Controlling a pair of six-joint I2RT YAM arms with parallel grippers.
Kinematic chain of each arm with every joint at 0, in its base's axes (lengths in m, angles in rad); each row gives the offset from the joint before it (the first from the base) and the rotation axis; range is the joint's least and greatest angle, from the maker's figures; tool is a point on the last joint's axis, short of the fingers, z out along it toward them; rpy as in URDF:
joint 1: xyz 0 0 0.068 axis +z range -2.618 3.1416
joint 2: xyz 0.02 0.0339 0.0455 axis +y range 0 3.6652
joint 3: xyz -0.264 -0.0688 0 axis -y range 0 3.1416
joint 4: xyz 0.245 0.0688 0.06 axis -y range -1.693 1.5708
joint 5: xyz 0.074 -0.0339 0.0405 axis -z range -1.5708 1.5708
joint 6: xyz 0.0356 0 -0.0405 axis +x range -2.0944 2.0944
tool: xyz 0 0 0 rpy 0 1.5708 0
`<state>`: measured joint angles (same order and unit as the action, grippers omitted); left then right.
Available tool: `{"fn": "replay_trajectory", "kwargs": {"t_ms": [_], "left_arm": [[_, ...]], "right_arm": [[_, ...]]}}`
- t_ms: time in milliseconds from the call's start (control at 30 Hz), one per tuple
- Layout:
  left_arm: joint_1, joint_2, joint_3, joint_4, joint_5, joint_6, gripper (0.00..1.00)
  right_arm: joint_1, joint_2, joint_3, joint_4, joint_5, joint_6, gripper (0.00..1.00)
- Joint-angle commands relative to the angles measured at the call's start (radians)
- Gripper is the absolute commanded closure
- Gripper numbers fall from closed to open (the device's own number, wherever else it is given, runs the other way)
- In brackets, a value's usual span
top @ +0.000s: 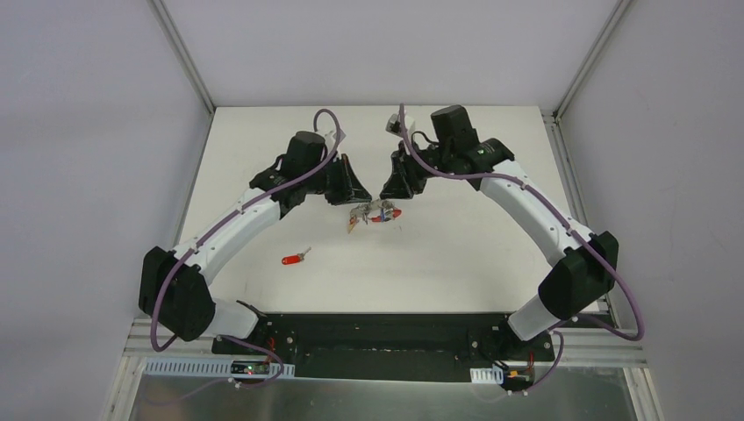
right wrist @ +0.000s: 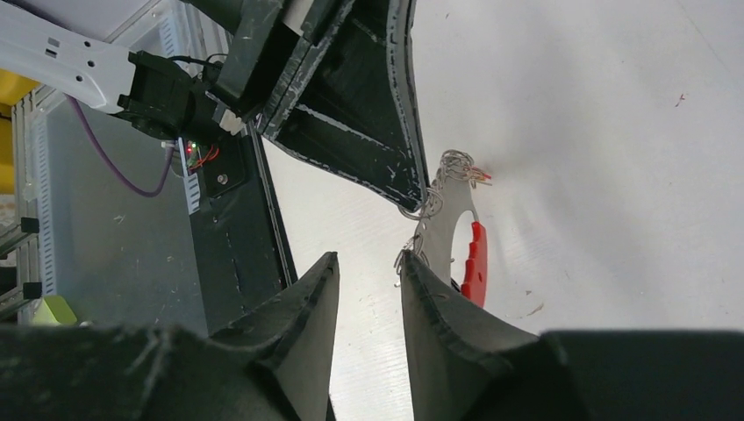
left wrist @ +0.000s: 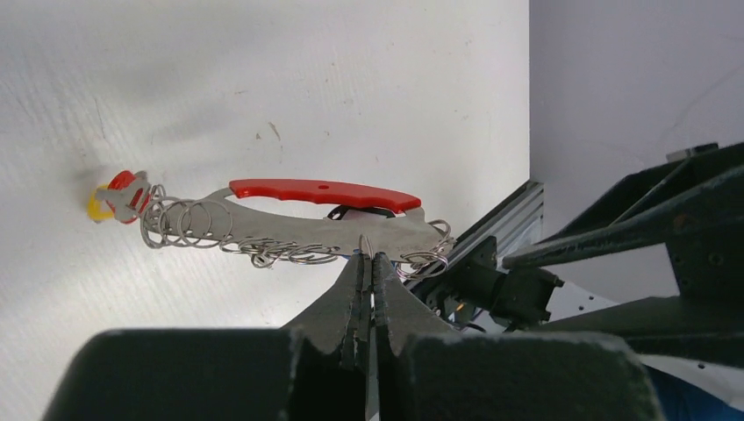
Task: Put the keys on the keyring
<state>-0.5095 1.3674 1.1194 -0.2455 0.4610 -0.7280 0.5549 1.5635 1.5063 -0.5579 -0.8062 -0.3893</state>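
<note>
Closest in, the left gripper (left wrist: 369,258) has its two fingers pressed together, pinching a thin wire loop on the lower edge of the keyring (left wrist: 298,230). The right gripper (right wrist: 368,267) has its fingers apart with nothing between them. One of its fingers sits just beside the near end of the keyring, and whether it touches cannot be told.

In the left wrist view the keyring is a long, flat, grey metal piece, gently curved. A thick red band (left wrist: 325,191) with a small hole in it runs along its upper edge. A row of grey wire rings (left wrist: 189,224) hangs in overlapping coils along the lower edge and bunches at both ends. At the far end from the fingers sit small tags (left wrist: 110,200), one yellow and one red. A dark piece shows just under the red band near the pinched end.

From above, the keyring hangs over the middle of the white table (top: 456,263), directly below the two grippers, which point toward each other from either side. It is raised off the surface, held by the left gripper.

A single red-headed key (top: 296,258) with a silver blade lies flat on the table, well apart from the keyring, toward the left arm's side and nearer the bases.
</note>
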Motion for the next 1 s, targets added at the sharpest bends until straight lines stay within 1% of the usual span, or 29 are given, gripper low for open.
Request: {"fn": "replay_trajectory", "kwargs": {"t_ms": [0,133,267,433,567,700,967], "left_arm": [[-0.001,0.021,0.066,-0.026,-0.020,-0.102,1.00],[0.000,0.053,0.086,-0.054,-0.015,-0.172,1.00],[0.007,0.079,0.109,-0.097,0.002,-0.243,1.00],[0.029,0.108,0.112,-0.090,0.064,-0.343,1.00],[0.036,0.114,0.115,-0.084,0.096,-0.388,1.00],[0.061,0.100,0.084,-0.048,0.126,-0.436,1.00],[0.105,0.060,0.081,-0.053,0.142,-0.453,1.00]], "right_arm": [[0.042,0.004,0.057,-0.050,0.070,-0.058,0.66],[0.090,0.005,0.064,-0.068,0.172,-0.109,0.67],[0.143,0.013,0.086,-0.085,0.280,-0.147,0.70],[0.214,0.026,0.114,-0.118,0.386,-0.191,0.73],[0.267,0.053,0.130,-0.136,0.453,-0.215,0.75],[0.283,0.061,0.117,-0.135,0.477,-0.218,0.76],[0.285,0.067,0.138,-0.140,0.484,-0.215,0.76]]}}
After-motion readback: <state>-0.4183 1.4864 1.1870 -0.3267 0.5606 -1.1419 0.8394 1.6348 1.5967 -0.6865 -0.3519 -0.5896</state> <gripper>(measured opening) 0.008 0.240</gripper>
